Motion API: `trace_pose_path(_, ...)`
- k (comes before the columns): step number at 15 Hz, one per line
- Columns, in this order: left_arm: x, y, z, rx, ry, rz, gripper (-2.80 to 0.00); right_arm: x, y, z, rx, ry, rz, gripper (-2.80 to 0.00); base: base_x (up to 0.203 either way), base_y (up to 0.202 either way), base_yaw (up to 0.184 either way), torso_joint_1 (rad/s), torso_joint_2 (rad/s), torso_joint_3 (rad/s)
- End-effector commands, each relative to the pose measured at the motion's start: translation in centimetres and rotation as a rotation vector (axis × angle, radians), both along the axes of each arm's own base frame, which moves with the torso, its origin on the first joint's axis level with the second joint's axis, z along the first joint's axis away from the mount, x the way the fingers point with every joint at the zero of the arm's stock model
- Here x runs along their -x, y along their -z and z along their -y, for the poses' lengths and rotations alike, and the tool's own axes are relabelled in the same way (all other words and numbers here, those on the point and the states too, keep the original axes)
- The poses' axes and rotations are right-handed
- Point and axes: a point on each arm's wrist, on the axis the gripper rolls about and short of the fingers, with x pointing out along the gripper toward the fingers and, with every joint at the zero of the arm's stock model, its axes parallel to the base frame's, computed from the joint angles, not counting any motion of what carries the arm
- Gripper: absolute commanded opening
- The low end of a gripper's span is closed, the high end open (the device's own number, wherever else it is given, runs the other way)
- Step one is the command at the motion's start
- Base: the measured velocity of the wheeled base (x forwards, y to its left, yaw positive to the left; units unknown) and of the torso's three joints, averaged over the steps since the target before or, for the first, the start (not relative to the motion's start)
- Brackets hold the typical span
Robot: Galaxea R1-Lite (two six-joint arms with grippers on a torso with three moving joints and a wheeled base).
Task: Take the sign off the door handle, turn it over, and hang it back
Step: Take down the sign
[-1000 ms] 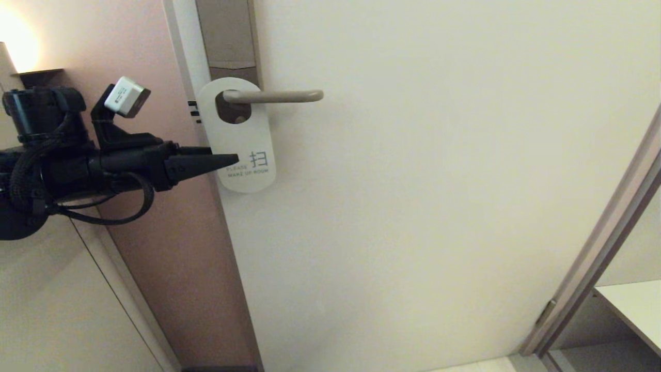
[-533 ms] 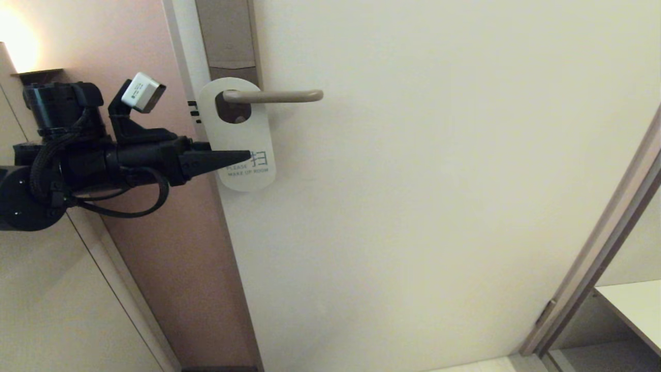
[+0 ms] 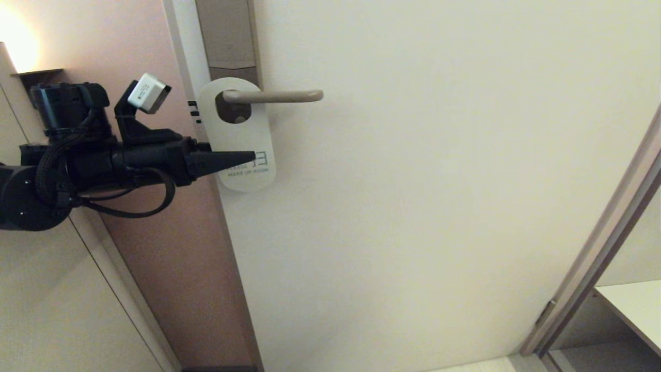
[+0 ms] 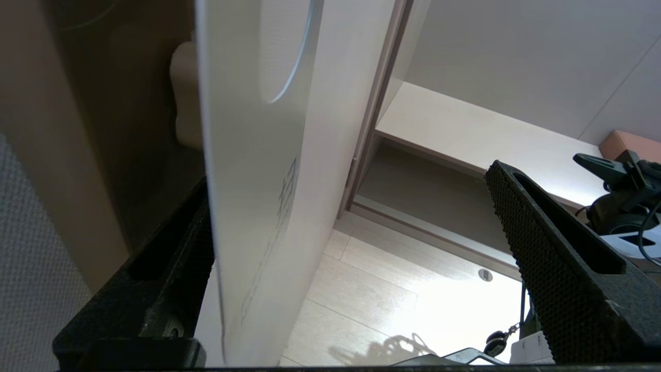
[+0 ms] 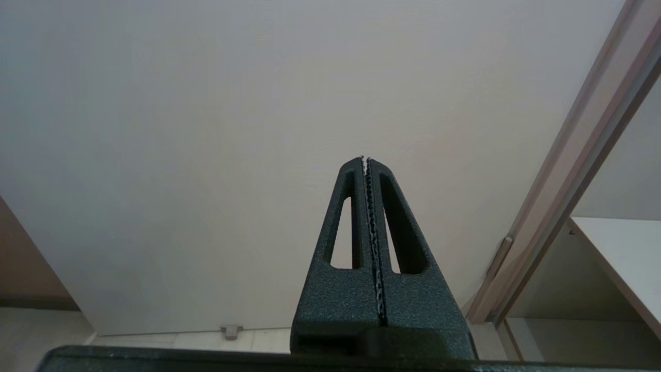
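At the far left of the head view, a wall lamp [image 3: 18, 44] glows beside the pink-brown wall panel [image 3: 170, 232]. The left arm reaches in from that side, horizontally, with the left claw [image 3: 242, 156] at the lower part of the sign [image 3: 242, 132]. The step in hand appears to be the first one: securing a grip on the sign before lifting it off. In the left wrist view the claw stands wide open, its fingers [image 4: 557, 258] set well apart with the sign's lower edge between them; one finger lies close against the back face (whether it actually touches cannot be determined), and the other is clear of the front face. Nothing is held yet. The sign hangs by its oval hole on the door handle [image 3: 273, 96], white face outward, with the "PLEASE" lettering partly covered by the claw. The handle projects rightward from the backplate [image 3: 227, 36] on the pale door [image 3: 439, 181]. The next move likely calls for closing the claw on the sign's lower portion, then carrying the sign rightward along the lever until the hole clears the rounded end. Further right stands the door frame [image 3: 599, 258], with a shelf [image 3: 635, 305] beyond it. The right claw [image 5: 365, 160] is not visible in the head view; its own wrist view shows it fully closed on nothing, pointing at the door, apparently parked.
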Motion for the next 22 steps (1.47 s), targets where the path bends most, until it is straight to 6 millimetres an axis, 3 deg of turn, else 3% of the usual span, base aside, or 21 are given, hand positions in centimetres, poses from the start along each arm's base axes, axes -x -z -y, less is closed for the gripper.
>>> trace_pose_path(1,0.0,-0.1,0.1,0.001,0.008,0.005,0.0,0.0,0.0,0.0,0.001,-0.001,0.0,-2.8,0.0,0.0,0.0,0.0,0.0,0.0)
trace_pose_path(14,0.3,-0.4,1.1,0.001,0.038,0.02,0.0,0.0,0.0,0.0,0.001,-0.001,-0.001,-2.8,0.0,0.0,0.0,0.0,0.0,0.0)
trace_pose_path(15,0.3,-0.3,1.1,-0.002,0.039,0.024,-2.8,0.0,0.0,0.0,0.001,-0.001,-0.001,-2.8,0.0,0.0,0.0,0.0,0.0,0.0)
trace_pose_path(22,1.1,-0.9,1.1,-0.006,0.029,0.046,-2.8,0.0,0.0,0.0,0.001,-0.001,-0.001,-2.8,0.0,0.0,0.0,0.0,0.0,0.0)
